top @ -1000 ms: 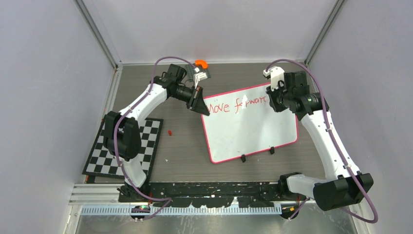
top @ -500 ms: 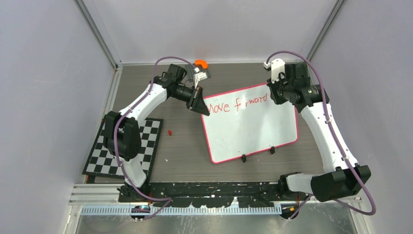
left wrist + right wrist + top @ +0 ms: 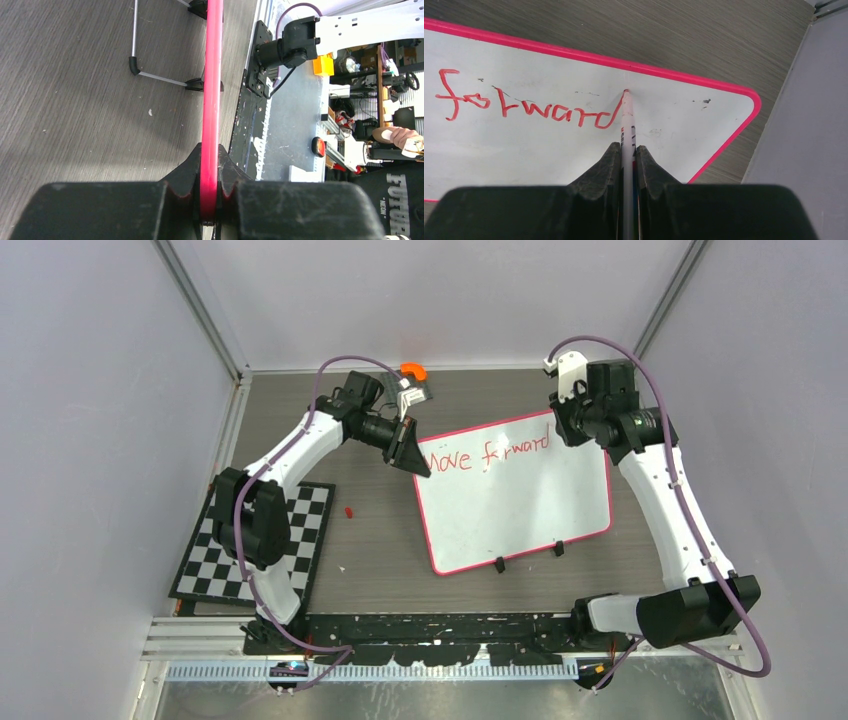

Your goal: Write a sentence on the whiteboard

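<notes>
The whiteboard (image 3: 520,512) lies tilted on the table, white with a pink rim. Its far part carries the sentence (image 3: 490,453) in red, reading "Move forward". My left gripper (image 3: 421,466) is shut on the board's far left rim, which runs as a pink bar (image 3: 212,75) between the jaws (image 3: 210,167). My right gripper (image 3: 560,433) hangs over the far right corner, shut on a white marker (image 3: 626,127). The marker's red tip rests at the top of the "d" stem of "forward" (image 3: 524,106).
A black-and-white checkerboard mat (image 3: 255,540) lies at the left, with a small red piece (image 3: 348,511) between it and the board. An orange object (image 3: 413,371) sits at the far edge. Two black clips (image 3: 499,564) stick out of the board's near edge. Grey walls close in both sides.
The right gripper has shifted a little toward the far right corner, and the word now ends in a "d". The left arm and the board have not moved.
</notes>
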